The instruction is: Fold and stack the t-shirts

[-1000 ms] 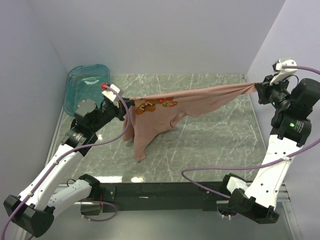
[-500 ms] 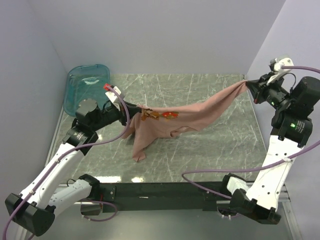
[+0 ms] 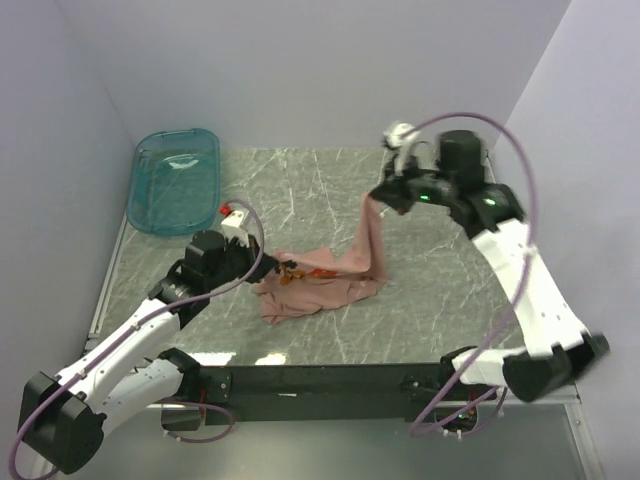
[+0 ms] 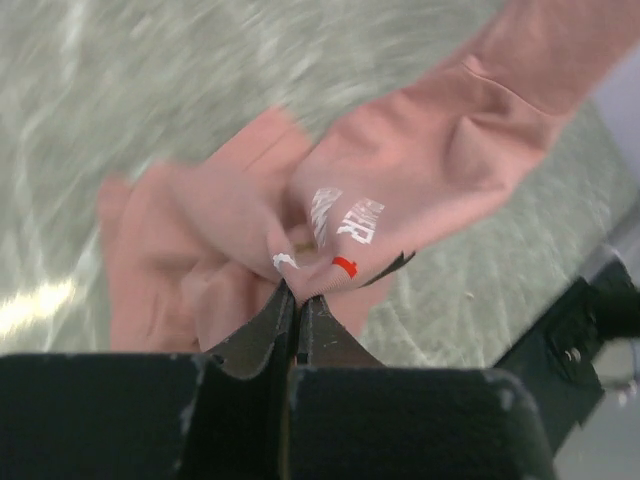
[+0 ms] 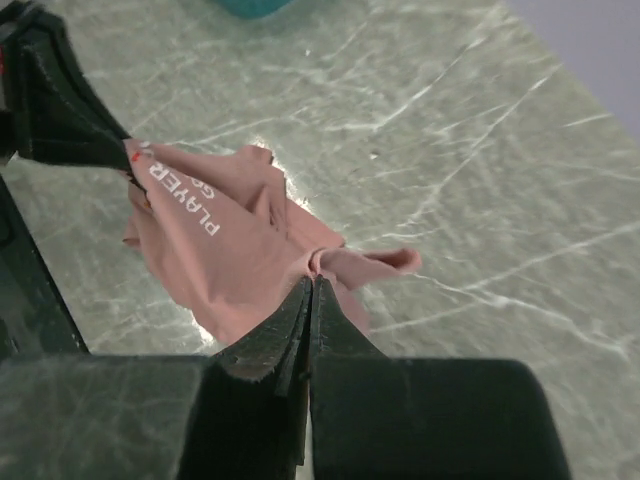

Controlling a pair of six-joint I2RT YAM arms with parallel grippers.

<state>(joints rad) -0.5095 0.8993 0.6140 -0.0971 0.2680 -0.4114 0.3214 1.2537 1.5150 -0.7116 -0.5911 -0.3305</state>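
One dusty-pink t-shirt lies bunched near the middle front of the marble table, with one end pulled up. My left gripper is shut on its left edge, low over the table. In the left wrist view the cloth with white text is pinched at the tips of the left gripper. My right gripper is shut on another edge and holds it raised, so a strip of cloth hangs down. In the right wrist view the shirt bunches at the tips of the right gripper.
A translucent teal plastic bin stands at the far left corner of the table. Grey walls close in the left, back and right sides. The black base rail runs along the near edge.
My right arm has swung left and inward from the far right edge. My left gripper has moved forward and down. The shirt, stretched taut before, now sags into a heap.
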